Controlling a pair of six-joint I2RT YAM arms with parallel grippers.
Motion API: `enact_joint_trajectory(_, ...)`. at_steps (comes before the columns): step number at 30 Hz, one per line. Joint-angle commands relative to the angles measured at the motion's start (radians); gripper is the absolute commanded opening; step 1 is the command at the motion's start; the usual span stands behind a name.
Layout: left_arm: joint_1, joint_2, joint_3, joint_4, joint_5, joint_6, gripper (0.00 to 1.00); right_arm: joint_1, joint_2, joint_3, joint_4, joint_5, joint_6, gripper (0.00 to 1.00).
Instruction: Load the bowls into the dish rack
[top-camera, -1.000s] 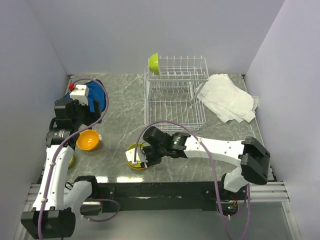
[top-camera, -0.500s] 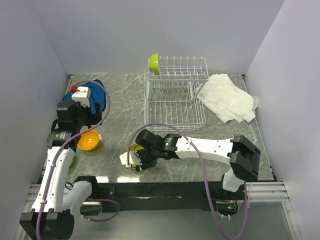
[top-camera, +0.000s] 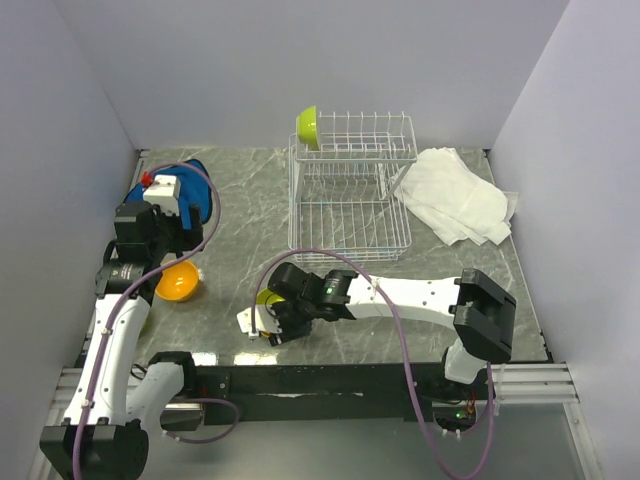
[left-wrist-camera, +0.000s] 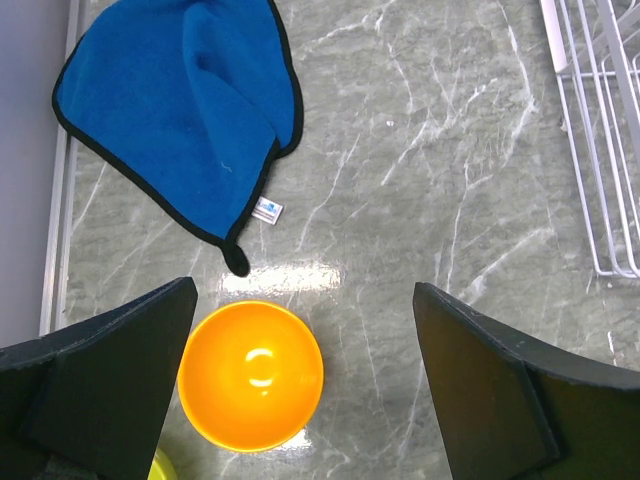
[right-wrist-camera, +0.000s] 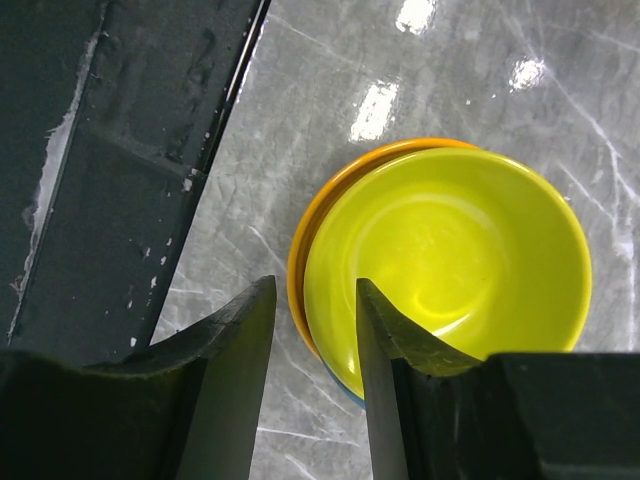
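Note:
A lime green bowl (right-wrist-camera: 450, 260) sits nested in an orange bowl (right-wrist-camera: 312, 225), with a sliver of a blue bowl (right-wrist-camera: 352, 393) under them; the stack (top-camera: 266, 297) stands near the front edge. My right gripper (right-wrist-camera: 312, 300) (top-camera: 262, 318) is open, and its jaws straddle the stack's near rim without visibly touching it. A second orange bowl (left-wrist-camera: 250, 375) (top-camera: 180, 284) lies under my open, empty left gripper (left-wrist-camera: 302, 290) (top-camera: 165, 255). The edge of another lime bowl (left-wrist-camera: 160, 468) shows beside it. One lime bowl (top-camera: 308, 125) stands on edge in the white wire dish rack (top-camera: 292, 200) (left-wrist-camera: 600, 150).
A blue cloth (left-wrist-camera: 180, 110) (top-camera: 197, 190) lies at the far left. A crumpled white cloth (top-camera: 455, 195) lies right of the rack. The table's dark front rail (right-wrist-camera: 110, 150) runs close beside the stack. Walls close in the left, back and right sides.
My right gripper has moved slightly left and toward the front edge. My left arm has barely shifted.

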Motion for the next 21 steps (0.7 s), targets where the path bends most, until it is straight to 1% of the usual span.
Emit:
enact_joint_trajectory(1, -0.004, -0.019, -0.013, 0.027, -0.005, -0.007, 0.97, 0.007, 0.014, 0.014, 0.041, 0.022, 0.014, 0.46)
enact_joint_trajectory(7, -0.004, -0.021, -0.021, 0.030, -0.005, -0.007, 0.97, 0.010, 0.035, 0.009, 0.066, 0.046, 0.042, 0.44)
enact_joint_trajectory(11, -0.030, -0.022, -0.022, 0.027, -0.008, -0.007, 0.97, 0.010, 0.049, 0.018, 0.060, 0.054, 0.034, 0.40)
enact_joint_trajectory(21, -0.032, -0.028, -0.033, 0.030, -0.009, -0.007, 0.97, 0.012, 0.061, 0.021, 0.060, 0.074, 0.030, 0.31)
